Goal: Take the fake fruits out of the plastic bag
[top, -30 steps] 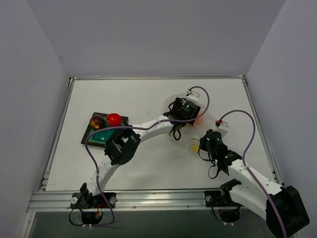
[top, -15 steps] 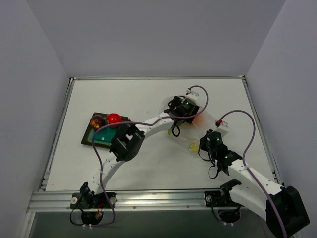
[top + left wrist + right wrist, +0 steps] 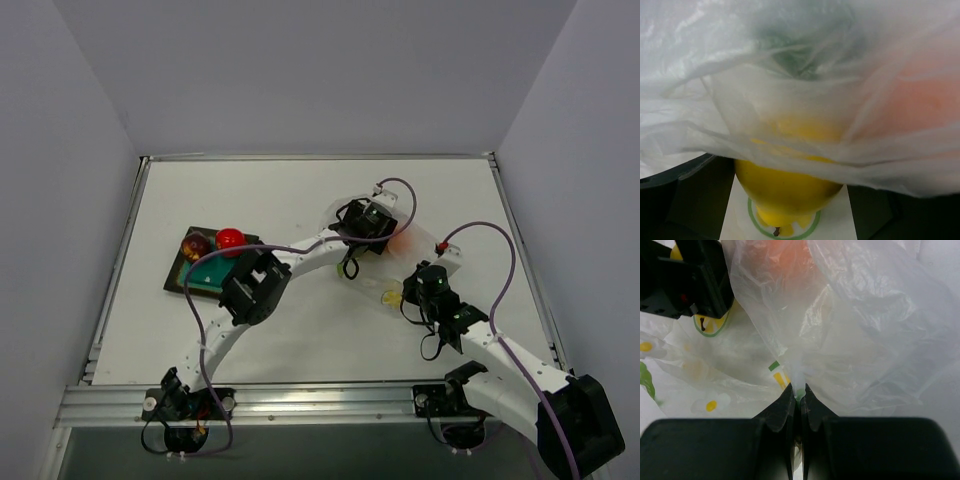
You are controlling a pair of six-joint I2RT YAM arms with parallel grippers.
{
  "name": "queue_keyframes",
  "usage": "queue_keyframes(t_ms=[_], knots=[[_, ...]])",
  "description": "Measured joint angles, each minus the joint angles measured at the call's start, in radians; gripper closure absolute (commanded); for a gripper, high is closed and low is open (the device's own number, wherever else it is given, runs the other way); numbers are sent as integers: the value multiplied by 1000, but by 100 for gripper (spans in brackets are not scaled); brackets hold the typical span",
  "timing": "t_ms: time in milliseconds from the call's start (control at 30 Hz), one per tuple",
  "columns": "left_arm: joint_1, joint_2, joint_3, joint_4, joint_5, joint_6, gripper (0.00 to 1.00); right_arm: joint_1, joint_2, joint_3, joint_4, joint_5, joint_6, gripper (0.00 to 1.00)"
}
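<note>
From above, the left gripper (image 3: pixel 362 222) reached into the crumpled plastic bag (image 3: pixel 392 262), which lay on the white surface (image 3: pixel 300 190) right of centre. An orange-red fruit (image 3: pixel 404 240) glowed through the film just beside it. The right gripper (image 3: pixel 404 296) sat at the bag's near edge. Well apart to the left, a dark tray (image 3: pixel 205 272) carried a red ball (image 3: pixel 231 239) and a dark red-brown ball (image 3: pixel 197 245), side by side at its far edge.

In the left wrist view, the left gripper (image 3: pixel 790 200) had its jaws wide apart, one on either side of a yellow pear (image 3: pixel 785 190) that sat stem toward the camera. Whether they pressed on it could not be told. Bag film (image 3: pixel 740 90) draped over the pear's far half. Behind the film showed the orange-red fruit (image 3: pixel 920 105) and a blurred green shape (image 3: pixel 790 55).

In the right wrist view, the right gripper (image 3: pixel 799 396) was pinched together on a fold of the bag (image 3: pixel 855 325). The orange-red fruit (image 3: pixel 790 255) lay inside, farther back, with the left gripper's black body (image 3: pixel 685 280) at upper left.
</note>
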State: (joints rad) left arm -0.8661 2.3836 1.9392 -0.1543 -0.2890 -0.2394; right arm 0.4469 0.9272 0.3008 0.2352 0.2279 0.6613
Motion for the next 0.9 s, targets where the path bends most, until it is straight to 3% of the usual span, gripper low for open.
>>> queue_keyframes(t_ms=[233,467,767,900], knots=[[-5,-193,-206,37,81,-8,45,0,1,0,0,0,0,100],[-9,-413,-306,123,234,-47,46,1,0,0,0,0,0,100],[-7,-507,-402,319,481,-96,47,6,0,0,0,2,0,100],[-3,-631,-584,340,394,-121,48,6,-2,0,0,3,0,100]])
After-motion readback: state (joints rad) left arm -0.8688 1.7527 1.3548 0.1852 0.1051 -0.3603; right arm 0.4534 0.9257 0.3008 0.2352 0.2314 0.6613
